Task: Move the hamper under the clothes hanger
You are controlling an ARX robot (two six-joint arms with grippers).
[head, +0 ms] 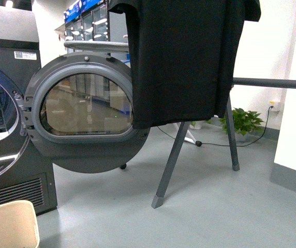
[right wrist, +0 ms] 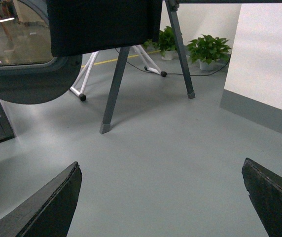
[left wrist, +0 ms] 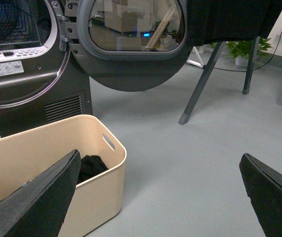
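Item: beige plastic rectangular hamper w/ rounded corners and rolled rim, on the floor at the foot of the dark grey front-loading dryer, just before its vent grille; slot grip cut in one wall, crumpled black cloth inside. Dark grey metal clothes hanger on slanted A-frame legs stands beside the dryer, past its swung-open round glass door; black T-shirt draped over the bar. Hamper is not under it yet. Left hand: spread wide, empty, poised over bare floor to the right of the hamper. Right hand: spread wide, empty, over bare floor in front of the hanger. Step, by est.: approach, pre-grasp. Next move prob. needs the left hand to close on the rim nr the slot, then slide the hamper clear of the door to below the T-shirt. Writing: white sticker on dryer top and label strip by the drum opening, both illegible; no brand readable.
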